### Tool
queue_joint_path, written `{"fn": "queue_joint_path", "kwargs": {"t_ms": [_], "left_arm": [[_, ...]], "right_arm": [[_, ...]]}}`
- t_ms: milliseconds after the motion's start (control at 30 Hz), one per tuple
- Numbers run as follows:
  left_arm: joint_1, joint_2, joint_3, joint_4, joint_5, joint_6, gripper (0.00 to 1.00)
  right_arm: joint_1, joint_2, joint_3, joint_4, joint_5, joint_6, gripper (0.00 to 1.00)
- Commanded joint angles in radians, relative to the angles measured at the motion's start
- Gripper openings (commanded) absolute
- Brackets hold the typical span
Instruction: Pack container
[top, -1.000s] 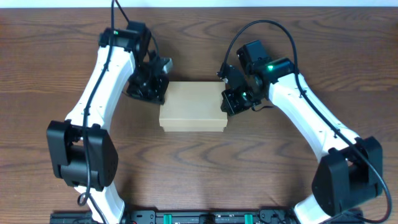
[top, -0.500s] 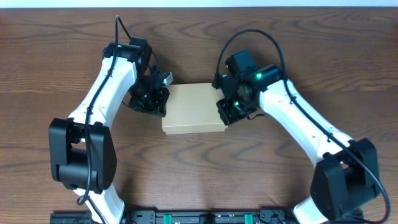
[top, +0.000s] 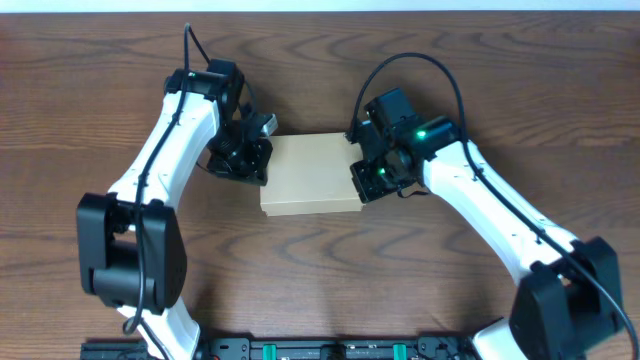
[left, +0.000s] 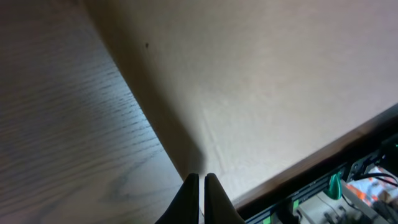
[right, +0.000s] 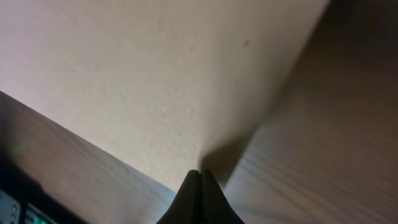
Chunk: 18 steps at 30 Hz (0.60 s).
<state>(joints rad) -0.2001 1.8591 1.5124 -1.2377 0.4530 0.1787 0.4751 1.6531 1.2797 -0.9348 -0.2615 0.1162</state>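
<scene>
Plain brown cardboard container (top: 310, 172) lies flat on the table, lid closed.

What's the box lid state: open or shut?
Shut: overhead, the container shows one flat, unbroken brown top, no raised flap, no interior visible.

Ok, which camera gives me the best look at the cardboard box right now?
Overhead: nearly the whole top of the box shows, lid closed, with its outline clear. Each wrist view shows only a close, blurred patch of its cardboard surface and two edges.
</scene>
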Motion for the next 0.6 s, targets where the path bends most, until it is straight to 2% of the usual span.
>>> {"fn": "queue_joint_path", "kwargs": {"t_ms": [0,200,400,567], "left_arm": [[-0.001,-0.145,0.053,-0.005,-0.020,-0.015,0.06],[-0.002,-0.441,0.058,-0.005,-0.020,0.002,0.06],[-0.002,-0.676,0.043,-0.071,-0.045,0.002,0.06],[-0.002,-0.863,-0.101,-0.084,-0.032,0.027,0.06]], "right_arm": [[0.010,-0.143,0.083,0.008,0.064,0.014,0.01],[0.010,-0.360,0.098,0.010,0.116,0.014,0.02],[0.011,-0.496,0.097,-0.121,0.117,0.019,0.01],[0.011,-0.605,0.028,-0.225,0.175,0.091,0.02]]}}
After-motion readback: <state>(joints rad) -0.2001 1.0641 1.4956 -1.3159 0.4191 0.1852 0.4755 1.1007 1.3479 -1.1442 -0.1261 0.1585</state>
